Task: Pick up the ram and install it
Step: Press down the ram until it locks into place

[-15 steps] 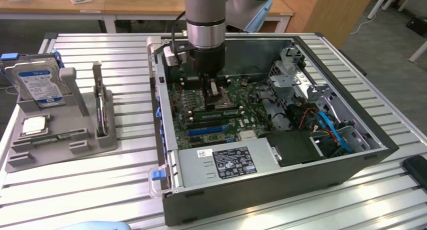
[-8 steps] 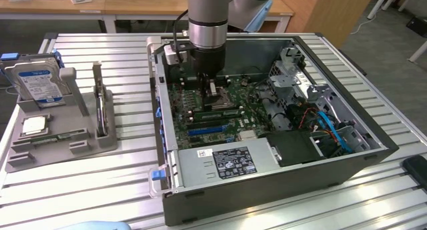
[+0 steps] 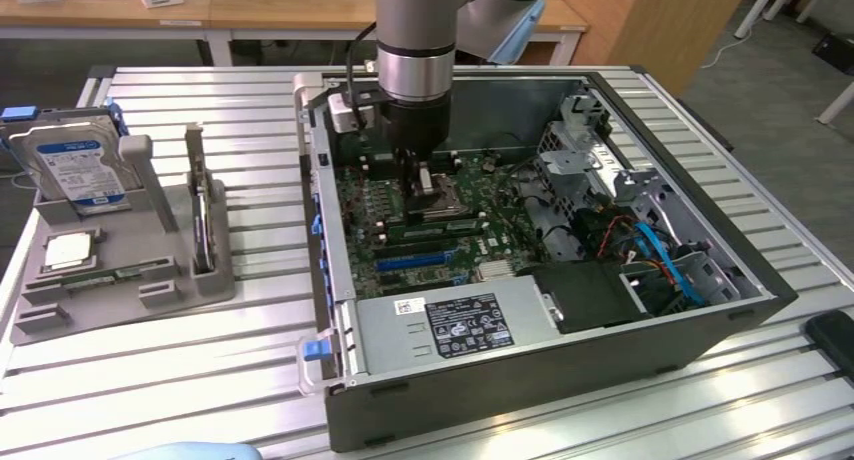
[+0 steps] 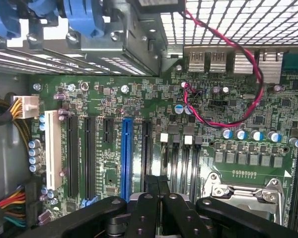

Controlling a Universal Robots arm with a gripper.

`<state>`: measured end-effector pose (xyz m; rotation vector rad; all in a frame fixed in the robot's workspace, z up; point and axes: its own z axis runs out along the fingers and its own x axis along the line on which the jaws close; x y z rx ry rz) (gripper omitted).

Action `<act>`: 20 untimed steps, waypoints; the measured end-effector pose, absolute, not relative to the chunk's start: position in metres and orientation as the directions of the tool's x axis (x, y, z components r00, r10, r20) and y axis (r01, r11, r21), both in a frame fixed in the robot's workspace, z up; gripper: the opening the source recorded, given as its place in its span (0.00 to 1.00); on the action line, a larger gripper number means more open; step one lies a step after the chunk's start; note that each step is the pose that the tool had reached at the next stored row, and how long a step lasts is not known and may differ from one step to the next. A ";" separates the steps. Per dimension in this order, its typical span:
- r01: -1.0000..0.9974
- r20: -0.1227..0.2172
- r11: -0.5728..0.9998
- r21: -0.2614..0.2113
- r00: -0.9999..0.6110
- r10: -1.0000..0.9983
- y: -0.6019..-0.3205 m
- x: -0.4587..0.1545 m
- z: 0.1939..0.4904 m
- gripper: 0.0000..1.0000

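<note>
Wrist view: hand (image 4: 159, 210) shut over mobo (image 4: 139, 99) slots, ram (image 3: 110, 276) far off in holder.

An open PC case (image 3: 694, 330) fills the frame's centre on the slatted bench (image 3: 174, 380); a grey holder (image 3: 134, 280) at left carries a hard drive (image 3: 83, 165) and processor (image 3: 70, 250).
</note>
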<state>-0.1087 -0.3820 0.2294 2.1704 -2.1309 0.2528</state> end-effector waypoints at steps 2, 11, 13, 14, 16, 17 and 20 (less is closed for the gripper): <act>-0.998 0.180 -0.023 -0.052 0.013 -0.984 -0.382 -0.109 0.228 0.10; -0.998 0.180 -0.023 -0.052 0.013 -0.984 -0.382 -0.109 0.223 0.10; -0.998 0.180 -0.023 -0.051 0.014 -0.984 -0.382 -0.109 0.223 0.10; -0.998 0.180 -0.023 -0.051 0.013 -0.984 -0.382 -0.109 0.222 0.10; -0.998 0.180 -0.023 -0.051 0.013 -0.984 -0.382 -0.109 0.222 0.10; -0.998 0.180 -0.023 -0.052 0.013 -0.984 -0.382 -0.109 0.221 0.10; -0.998 0.180 -0.023 -0.051 0.013 -0.984 -0.382 -0.109 0.221 0.10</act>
